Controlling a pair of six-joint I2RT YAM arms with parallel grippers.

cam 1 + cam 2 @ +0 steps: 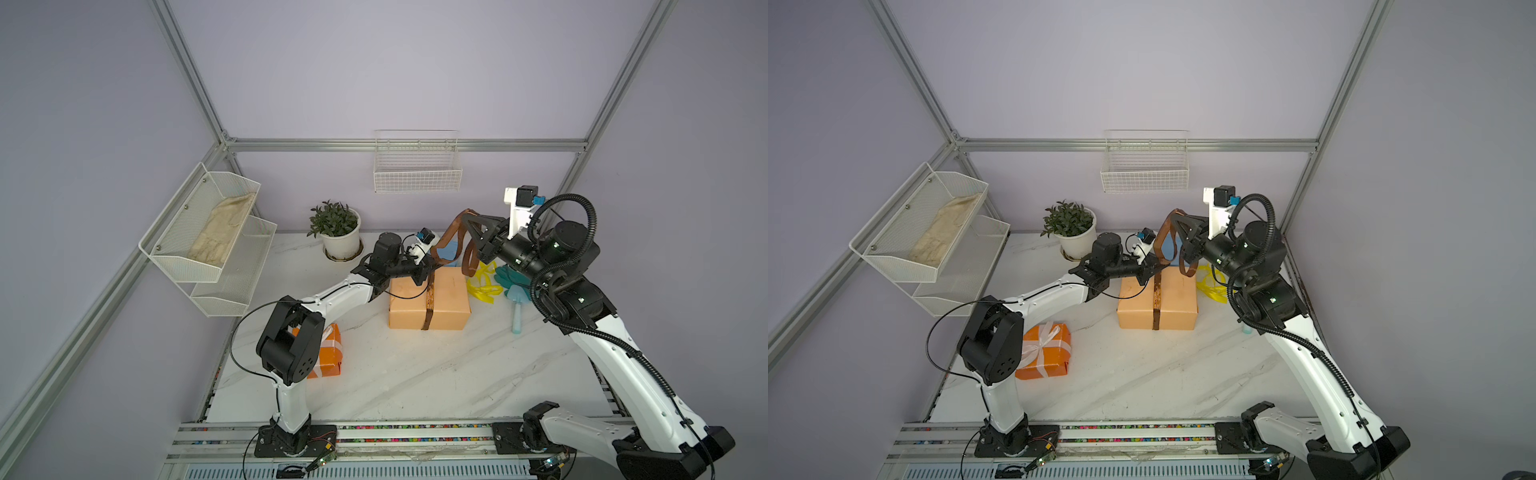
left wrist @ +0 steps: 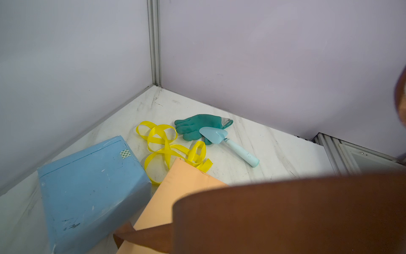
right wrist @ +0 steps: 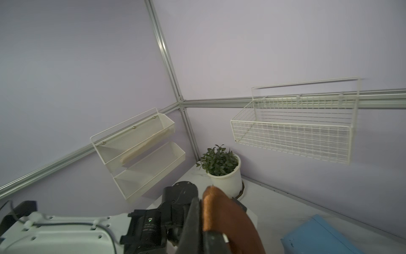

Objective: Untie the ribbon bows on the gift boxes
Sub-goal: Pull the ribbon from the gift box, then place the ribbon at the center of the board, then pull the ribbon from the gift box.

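Note:
A dark brown ribbon (image 1: pixel 429 299) runs over the large peach box (image 1: pixel 451 307), then rises from the box's back edge to my right gripper (image 1: pixel 469 216), which is shut on it high above the box. My left gripper (image 1: pixel 422 276) is shut on the same ribbon at the box's top back edge. In the left wrist view the ribbon (image 2: pixel 285 215) hides the jaws. The light blue box (image 2: pixel 92 189) lies behind the peach one, with the loose yellow ribbon (image 2: pixel 167 149) beside it. The bright orange box (image 1: pixel 1054 357), front left, carries a tied white bow (image 1: pixel 1040 345).
A teal glove (image 2: pixel 197 126) and a pale blue trowel (image 2: pixel 228 143) lie near the back right corner. A potted plant (image 1: pixel 338 232) stands at the back. A wire basket (image 1: pixel 417 166) and mesh shelves (image 1: pixel 208 232) hang on the walls.

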